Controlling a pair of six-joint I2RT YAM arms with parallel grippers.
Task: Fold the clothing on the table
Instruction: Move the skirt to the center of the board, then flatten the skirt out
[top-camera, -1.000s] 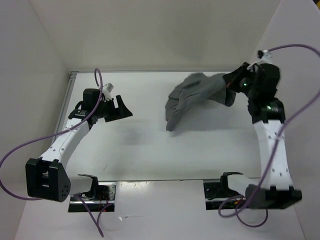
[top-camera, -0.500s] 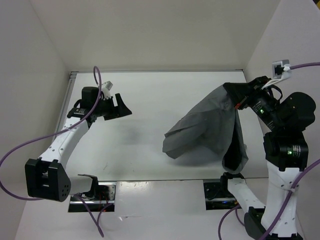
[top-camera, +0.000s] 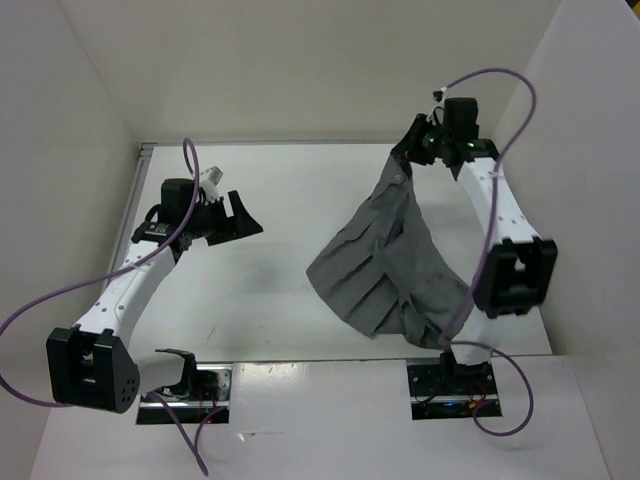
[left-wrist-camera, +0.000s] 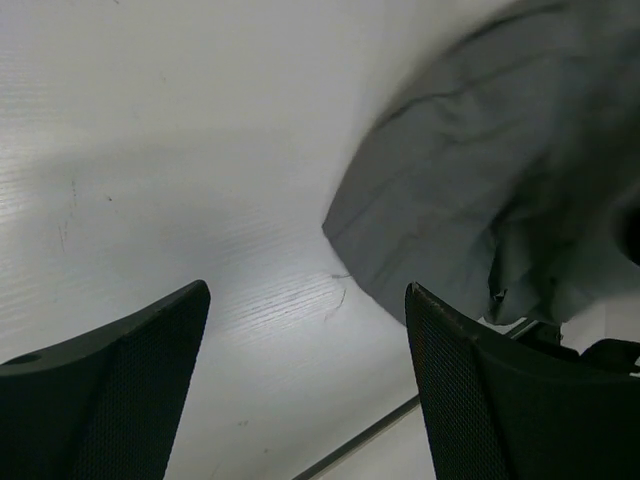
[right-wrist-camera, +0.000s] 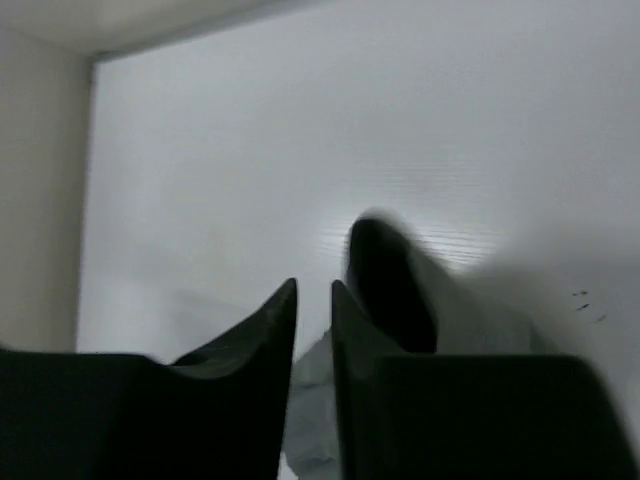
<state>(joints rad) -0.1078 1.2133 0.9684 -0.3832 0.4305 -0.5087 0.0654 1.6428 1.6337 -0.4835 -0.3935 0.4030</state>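
While one grey pleated skirt (top-camera: 385, 270), soft and creased, is hanging from its narrow top end down onto the right half of the smooth white bench (top-camera: 280, 180), I am reaching my right arm far out and high. My right fingers (top-camera: 405, 155), two black blades, are showing only a thin slit between them at that top end, and they are gripping the cloth. My left arm is stretching along the left side, my left fingers (top-camera: 242, 215) standing wide apart, holding nothing, pointing toward the skirt.
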